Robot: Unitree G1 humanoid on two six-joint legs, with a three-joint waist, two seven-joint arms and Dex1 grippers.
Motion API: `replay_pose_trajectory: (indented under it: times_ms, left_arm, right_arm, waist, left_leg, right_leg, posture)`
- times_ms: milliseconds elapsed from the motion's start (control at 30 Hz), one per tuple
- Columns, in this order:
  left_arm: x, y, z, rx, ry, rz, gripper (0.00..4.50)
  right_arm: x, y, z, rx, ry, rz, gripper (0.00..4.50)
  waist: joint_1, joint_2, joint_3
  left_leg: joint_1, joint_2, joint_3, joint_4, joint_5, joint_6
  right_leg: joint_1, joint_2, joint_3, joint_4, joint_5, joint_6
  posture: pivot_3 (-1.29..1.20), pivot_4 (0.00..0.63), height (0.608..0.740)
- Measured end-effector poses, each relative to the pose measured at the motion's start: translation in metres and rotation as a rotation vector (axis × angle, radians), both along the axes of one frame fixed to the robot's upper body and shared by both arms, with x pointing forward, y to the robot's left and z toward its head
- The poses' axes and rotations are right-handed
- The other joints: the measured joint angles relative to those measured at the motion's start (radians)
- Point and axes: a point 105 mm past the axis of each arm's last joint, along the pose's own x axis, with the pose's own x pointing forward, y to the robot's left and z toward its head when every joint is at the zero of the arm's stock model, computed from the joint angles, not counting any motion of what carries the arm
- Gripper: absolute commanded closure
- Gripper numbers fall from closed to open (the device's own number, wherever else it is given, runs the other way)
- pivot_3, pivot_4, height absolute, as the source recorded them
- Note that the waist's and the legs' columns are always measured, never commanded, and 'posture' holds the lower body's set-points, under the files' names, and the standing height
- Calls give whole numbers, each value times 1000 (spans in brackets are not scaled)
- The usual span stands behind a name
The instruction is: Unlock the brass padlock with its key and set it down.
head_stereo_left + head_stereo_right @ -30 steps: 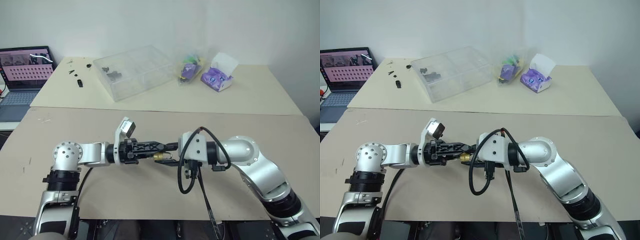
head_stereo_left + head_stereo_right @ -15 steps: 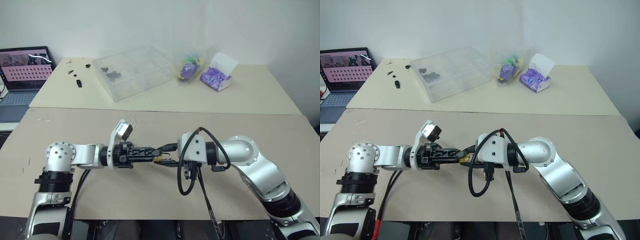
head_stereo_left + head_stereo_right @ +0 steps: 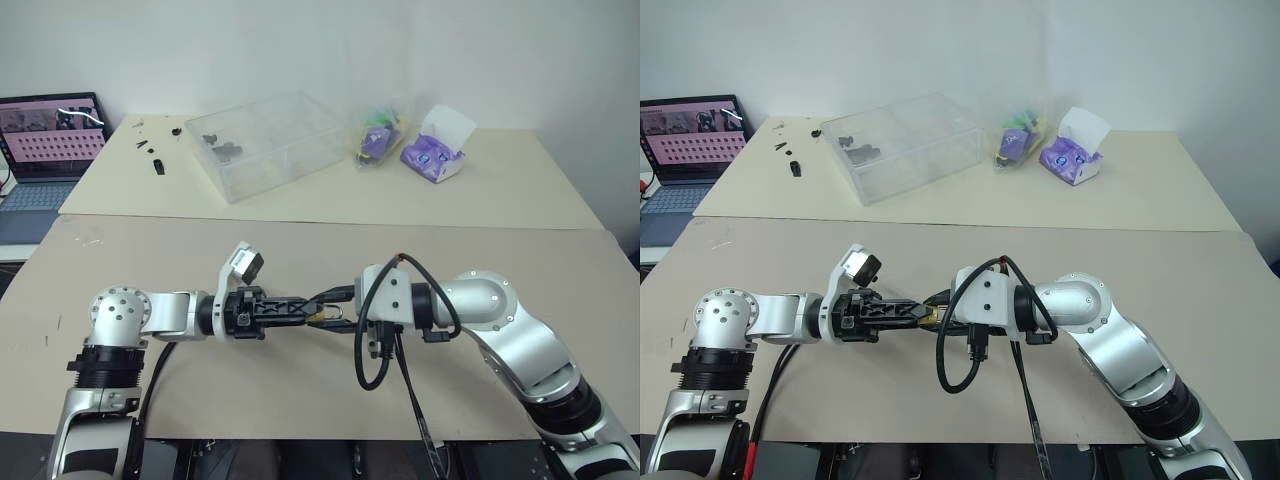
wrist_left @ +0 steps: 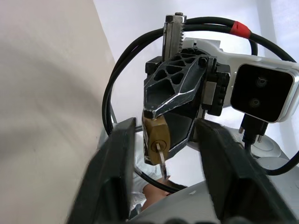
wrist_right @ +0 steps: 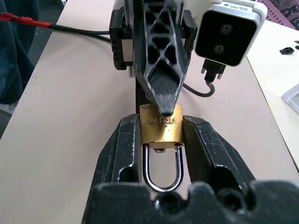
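Golden brass padlock [image 5: 161,129] with its thin silver key [image 4: 161,161] sticking out sits squeezed in the right hand [image 5: 161,140] above the table's near middle, while the left hand [image 4: 163,144], half open and holding nothing, might bump the key crooked.

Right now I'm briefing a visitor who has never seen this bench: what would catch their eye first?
First, the two arms meeting tip to tip over the tan tabletop: the right gripper clamps a small brass padlock, shackle toward its wrist. A thin key sticks out of the lock, between the fingers of the left gripper, whose tips close in on the lock. Behind, a clear plastic box sits on the farther table, with a laptop off to the table's left.
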Motion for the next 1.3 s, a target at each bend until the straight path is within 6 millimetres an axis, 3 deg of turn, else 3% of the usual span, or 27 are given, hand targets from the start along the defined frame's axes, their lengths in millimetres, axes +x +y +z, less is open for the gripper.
replay_pose_trajectory:
  times_ms: [33, 100, 667, 700, 833, 1100, 1300]
  left_arm:
    - [0, 0, -1, 5, 3, 4, 4208]
    - [1, 1, -2, 8, 2, 6, 4457]
    - [1, 0, -3, 7, 1, 6, 4457]
    - [1, 0, -2, 7, 1, 7, 4457]
    - [1, -1, -3, 7, 2, 7, 4457]
    - [2, -1, -3, 4, -1, 13, 4457]
    - [9, 17, -3, 41, -16, 92, 4457]
  right_arm:
    - [0, 0, 0, -2, 0, 2, 3600]
    - [0, 0, -1, -4, 2, 1, 3600]
    - [0, 0, -1, -7, 2, 0, 3600]
    - [0, 0, -1, -7, 2, 0, 2595]
    - [0, 1, 0, 3, 1, -1, 1409]
    - [2, 0, 2, 15, -9, -17, 1409]
    - [23, -47, -7, -6, 27, -229, 1409]
  waist:
    - [0, 0, 0]
    - [1, 0, 0]
    - [1, 0, 0]
    - [1, 0, 0]
    - [1, 0, 0]
    - [1, 0, 0]
    - [3, 0, 0]
  left_leg:
    - [0, 0, 0, 0, 0, 0]
    - [0, 0, 0, 0, 0, 0]
    - [0, 0, 0, 0, 0, 0]
    - [0, 0, 0, 0, 0, 0]
    - [0, 0, 0, 0, 0, 0]
    - [0, 0, 0, 0, 0, 0]
    - [0, 0, 0, 0, 0, 0]
  right_leg:
    - [0, 0, 0, 0, 0, 0]
    - [0, 0, 0, 0, 0, 0]
    - [0, 0, 0, 0, 0, 0]
    - [0, 0, 0, 0, 0, 0]
    - [0, 0, 0, 0, 0, 0]
    - [0, 0, 0, 0, 0, 0]
    - [0, -1, 0, 0, 0, 0]
  posture:
    - [0, 150, 740]
    - [0, 150, 740]
    - [0, 150, 740]
    - [0, 150, 740]
    - [0, 150, 740]
    - [0, 150, 740]
    - [0, 150, 740]
